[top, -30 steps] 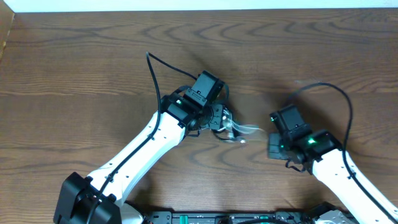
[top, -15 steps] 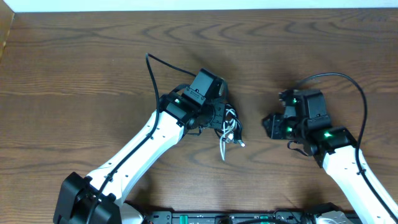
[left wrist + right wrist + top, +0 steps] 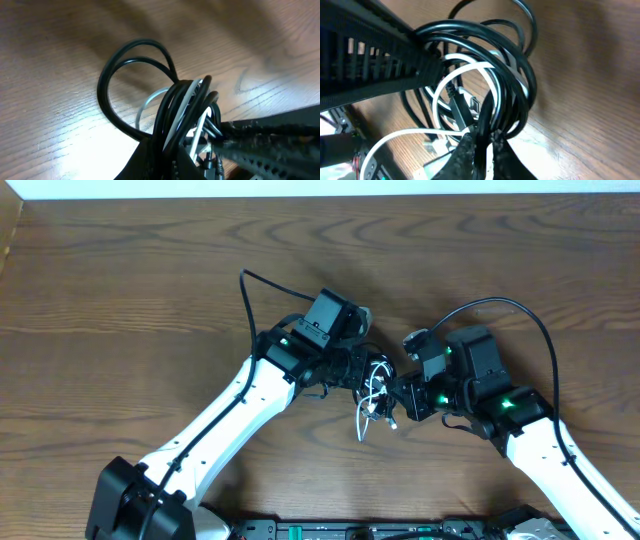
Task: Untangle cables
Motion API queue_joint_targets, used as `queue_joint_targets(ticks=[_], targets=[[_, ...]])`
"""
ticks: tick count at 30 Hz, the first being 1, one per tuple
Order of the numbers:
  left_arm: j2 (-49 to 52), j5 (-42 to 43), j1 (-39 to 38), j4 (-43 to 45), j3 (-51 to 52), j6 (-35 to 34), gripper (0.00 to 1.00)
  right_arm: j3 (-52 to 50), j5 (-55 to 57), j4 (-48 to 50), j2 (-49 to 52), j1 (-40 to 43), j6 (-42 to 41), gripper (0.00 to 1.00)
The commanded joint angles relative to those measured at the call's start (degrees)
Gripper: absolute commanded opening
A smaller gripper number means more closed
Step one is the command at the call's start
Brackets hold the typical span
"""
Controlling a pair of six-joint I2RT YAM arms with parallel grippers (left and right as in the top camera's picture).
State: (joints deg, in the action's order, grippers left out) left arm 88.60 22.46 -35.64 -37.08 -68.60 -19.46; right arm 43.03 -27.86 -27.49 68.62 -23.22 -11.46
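From overhead, the cables (image 3: 374, 388) bunch over the table (image 3: 150, 300) between the left gripper (image 3: 358, 370) and right gripper (image 3: 398, 396). The left wrist view shows its fingers clamped on the whole bundle. That view shows those fingers pinching several black strands together, so pulling apart could tighten the tangle.

Left tool (image 3: 365, 372) and right tool (image 3: 398, 398) both clamped shut, tips close together, facing each other near tabletop (image 3: 120, 280) centre.
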Motion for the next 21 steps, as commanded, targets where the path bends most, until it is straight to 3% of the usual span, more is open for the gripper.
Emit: queue_joint_targets(ticks=[1, 3, 6, 9, 12, 14, 15, 16, 18, 19, 21], targets=[[-1.27, 3.06, -0.17, 0.5, 0.07, 0.52, 0.07, 0.35, 0.57, -1.14, 0.02, -0.87, 0.81, 0.01], [-1.4, 2.97, -0.17, 0.48, 0.07, 0.55, 0.07, 0.35, 3.28, -3.3, 0.02, -0.87, 0.81, 0.01], [-1.57, 0.98, -0.07, 0.48, 0.07, 0.52, 0.07, 0.35, 16.68, -9.92, 0.02, -0.76, -3.69, 0.01], [-1.57, 0.44, 0.22, 0.46, 0.07, 0.55, 0.07, 0.35, 41.81, -20.31, 0.02, -0.59, -20.72, 0.01], [-1.6, 0.42, 0.2, 0.46, 0.07, 0.55, 0.07, 0.35, 50.27, -25.81, 0.02, 1.92, -30.05, 0.01], [-1.6, 0.44, 0.2, 0.46, 0.07, 0.55, 0.08, 0.35, 47.41, -23.19, 0.02, 3.63, -29.79, 0.01], [-1.6, 0.44, 0.2, 0.46, 0.07, 0.55, 0.07, 0.35, 43.54, -20.55, 0.02, 4.0, -25.86, 0.01], [-1.6, 0.44, 0.2, 0.46, 0.07, 0.55, 0.07, 0.35, 34.47, -15.69, 0.02, 4.11, -16.85, 0.06], [-1.6, 0.44, 0.2, 0.48, 0.07, 0.55, 0.07, 0.35, 13.94, -8.7, 0.02, 4.0, -2.01, 0.3], [-1.6, 0.44, 0.2, 0.46, 0.07, 0.55, 0.08, 0.35, 5.33, -6.73, 0.02, 4.0, 2.6, 0.36], [-1.6, 0.44, 0.2, 0.46, 0.07, 0.52, 0.08, 0.35, -2.43, -4.9, 0.02, 4.0, 4.85, 0.38]])
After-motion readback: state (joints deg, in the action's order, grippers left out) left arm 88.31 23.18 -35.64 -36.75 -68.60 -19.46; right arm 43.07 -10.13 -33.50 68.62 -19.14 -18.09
